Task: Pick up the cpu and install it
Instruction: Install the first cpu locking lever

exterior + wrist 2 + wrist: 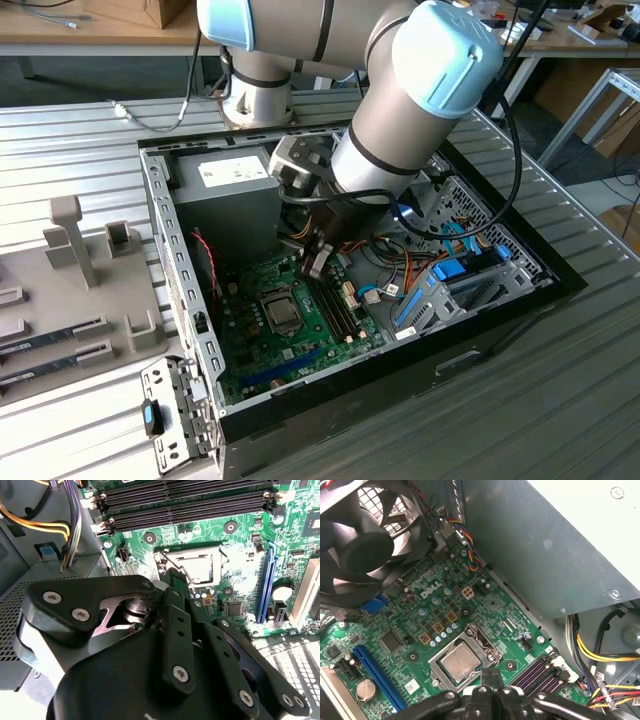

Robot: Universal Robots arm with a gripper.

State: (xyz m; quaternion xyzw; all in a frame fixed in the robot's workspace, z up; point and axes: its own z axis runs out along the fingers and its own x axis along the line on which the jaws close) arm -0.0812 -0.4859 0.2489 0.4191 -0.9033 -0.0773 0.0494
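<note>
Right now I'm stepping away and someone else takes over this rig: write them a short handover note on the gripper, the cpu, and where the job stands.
Gripper: inside the open computer case, low over the motherboard. In both wrist views its fingers look pressed together, holding nothing visible.
Cpu: lying flat in the socket, silvery top up, just beyond the fingertips. The exterior view shows the socket beside the memory slots.
Done: cpu picked up and placed in the socket.
Left: I cannot tell whether the socket's metal frame is latched; check it, and that the chip sits level.
</note>
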